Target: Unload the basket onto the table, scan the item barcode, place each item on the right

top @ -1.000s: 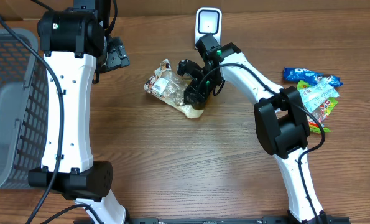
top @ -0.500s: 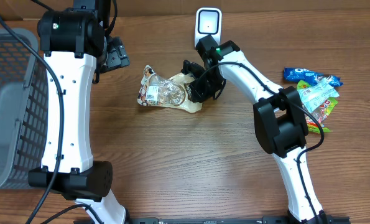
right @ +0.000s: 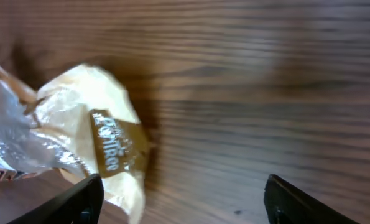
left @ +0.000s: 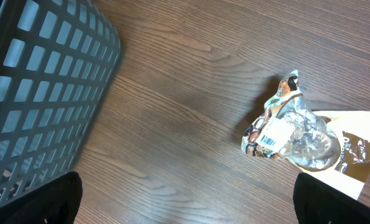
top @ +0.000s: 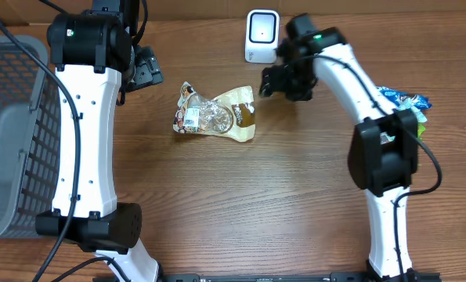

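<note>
On the brown wood-grain table (top: 240, 204), seen from overhead, a crinkled clear-and-tan plastic snack bag (top: 214, 117) was found lying flat near the middle, gripped by nothing. Its white barcode label (top: 189, 117) was turned upward at the bag's 9 o'clock end, and the tan printed end was laid toward 3 o'clock. In the left wrist view the bag (left: 293, 134) was seen at 3 o'clock; in the right wrist view the tan end (right: 79, 143) was seen at 9 o'clock.

The right gripper (top: 270, 81) was held just beside the bag at its 2 o'clock. Its fingers (right: 79, 199) were spread apart, and a corner of the bag and bare wood were seen between them. A pile of colourful foil snack packets (top: 405, 106) was set at 3 o'clock on the table, well apart from the bag. A grey plastic lattice basket (top: 9, 133) was placed at 9 o'clock.

The left gripper (top: 142, 70) was held at the bag's 10 o'clock, with its fingers (left: 41, 199) spread wide and nothing held. Farthest off, at 1 o'clock from the bag, a small white upright barcode scanner (top: 261, 35) was stood.
</note>
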{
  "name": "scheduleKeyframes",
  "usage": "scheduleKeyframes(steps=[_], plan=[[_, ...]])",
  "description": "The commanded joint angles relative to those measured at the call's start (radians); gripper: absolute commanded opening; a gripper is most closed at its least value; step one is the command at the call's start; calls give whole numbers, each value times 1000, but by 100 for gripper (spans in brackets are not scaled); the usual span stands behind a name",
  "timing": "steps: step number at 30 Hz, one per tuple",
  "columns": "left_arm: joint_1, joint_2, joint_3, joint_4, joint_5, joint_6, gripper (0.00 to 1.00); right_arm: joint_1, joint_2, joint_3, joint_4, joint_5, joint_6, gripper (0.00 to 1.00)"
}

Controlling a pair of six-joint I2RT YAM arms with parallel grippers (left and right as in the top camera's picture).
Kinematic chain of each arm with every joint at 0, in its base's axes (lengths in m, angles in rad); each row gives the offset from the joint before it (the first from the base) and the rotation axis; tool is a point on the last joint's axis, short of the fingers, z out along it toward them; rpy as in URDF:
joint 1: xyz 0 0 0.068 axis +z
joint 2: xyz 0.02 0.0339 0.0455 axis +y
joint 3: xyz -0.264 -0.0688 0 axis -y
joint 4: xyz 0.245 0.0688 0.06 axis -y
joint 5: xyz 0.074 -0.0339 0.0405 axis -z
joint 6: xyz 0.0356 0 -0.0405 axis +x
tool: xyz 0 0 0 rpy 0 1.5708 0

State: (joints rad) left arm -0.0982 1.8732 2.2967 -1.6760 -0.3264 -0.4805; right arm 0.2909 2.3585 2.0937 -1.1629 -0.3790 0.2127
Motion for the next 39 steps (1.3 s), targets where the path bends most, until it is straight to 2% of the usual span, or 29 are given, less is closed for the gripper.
scheduleKeyframes(steps=[1, 6, 10, 16, 19, 22, 23, 25, 28, 34, 39], plan=[[-7, 7, -4, 1, -13, -18, 100, 4, -26, -96, 40, -152, 15, 84], [-7, 7, -4, 1, -13, -18, 100, 26, -26, -241, 196, -344, 29, 85], [-7, 7, -4, 1, -13, -18, 100, 53, -26, -325, 323, -360, 153, 87], [-7, 7, -4, 1, -13, -18, 100, 124, -25, -418, 589, -400, 345, 95], [-7, 7, -4, 1, -13, -18, 100, 158, -25, -435, 667, -372, 413, 94], [-7, 7, -4, 1, -13, -18, 100, 195, -25, -440, 682, -247, 475, 81], [-7, 7, -4, 1, -13, -18, 100, 209, -25, -441, 680, -203, 477, 70], [-7, 7, -4, 1, -13, -18, 100, 229, -25, -444, 679, -141, 476, 40], [-7, 7, -4, 1, -13, -18, 100, 243, -25, -445, 671, -85, 476, 4], [-7, 7, -4, 1, -13, -18, 100, 211, -34, -443, 655, -133, 450, 4], [-7, 7, -4, 1, -13, -18, 100, 120, -97, -443, 562, -199, 285, 4]])
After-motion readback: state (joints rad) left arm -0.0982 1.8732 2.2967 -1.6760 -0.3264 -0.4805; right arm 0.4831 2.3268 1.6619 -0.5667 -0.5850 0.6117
